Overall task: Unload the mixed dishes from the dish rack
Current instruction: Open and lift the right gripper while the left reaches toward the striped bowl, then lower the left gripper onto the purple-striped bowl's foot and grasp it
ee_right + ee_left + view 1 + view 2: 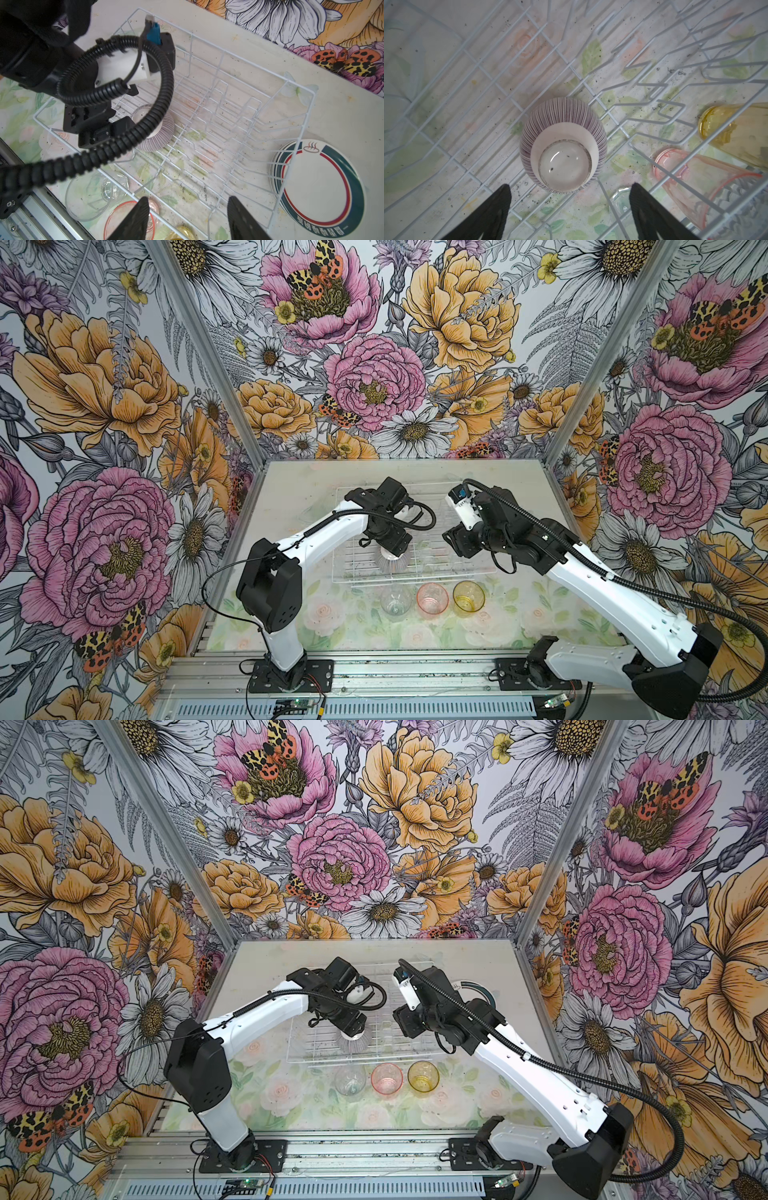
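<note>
Holding the upturned bowl (562, 143), the dish rack (287, 81) lies below left pincer (570, 184) and right pincer (188, 197) — both spread.

The whole table (299, 481) is seen in both top views from high above its front edge, faced toward the back wall (374, 364), from afar. The bowl (563, 145) is viewed from close above by the left wrist camera; the rack (207, 133) is seen obliquely, nearby, from the right wrist. Both are shared by all views.
</note>
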### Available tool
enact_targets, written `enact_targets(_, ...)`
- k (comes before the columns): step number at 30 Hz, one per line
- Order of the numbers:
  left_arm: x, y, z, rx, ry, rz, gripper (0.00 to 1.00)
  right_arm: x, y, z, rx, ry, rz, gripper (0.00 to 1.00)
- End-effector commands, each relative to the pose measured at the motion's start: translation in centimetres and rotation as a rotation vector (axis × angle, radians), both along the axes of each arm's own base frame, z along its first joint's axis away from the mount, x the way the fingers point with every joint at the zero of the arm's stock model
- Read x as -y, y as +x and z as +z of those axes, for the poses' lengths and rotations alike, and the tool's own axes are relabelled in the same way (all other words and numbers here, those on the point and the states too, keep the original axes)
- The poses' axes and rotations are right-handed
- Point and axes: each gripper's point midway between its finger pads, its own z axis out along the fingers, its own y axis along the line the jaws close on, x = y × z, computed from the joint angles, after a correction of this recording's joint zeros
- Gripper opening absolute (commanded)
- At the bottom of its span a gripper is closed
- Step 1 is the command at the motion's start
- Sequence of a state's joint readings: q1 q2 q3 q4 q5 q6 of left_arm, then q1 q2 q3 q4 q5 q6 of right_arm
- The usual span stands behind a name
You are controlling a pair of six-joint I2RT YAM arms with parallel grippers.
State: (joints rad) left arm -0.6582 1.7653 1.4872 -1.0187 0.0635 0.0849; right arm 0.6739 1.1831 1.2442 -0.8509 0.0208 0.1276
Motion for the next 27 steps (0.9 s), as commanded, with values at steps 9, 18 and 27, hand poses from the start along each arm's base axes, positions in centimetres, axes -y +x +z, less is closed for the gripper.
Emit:
enact_targets(9, 0.0, 1.0, -0.5, -0.019, 0.008, 0.053, 0.86, 0.6, 0.2, 0.9, 0.032, 0.077, -0.015, 0.62)
enact_targets(18, 0.0, 1.1, -3.1, -0.085, 0.041, 0.059, 0.81, 1.0, 0.2, 0.7, 0.028, 0.089, -0.024, 0.62)
enact_targets(27, -0.2, 1.4, -3.6, -0.087, 0.059, 0.064, 0.76, 1.3, 0.3, 0.4, 0.025, 0.097, -0.032, 0.62)
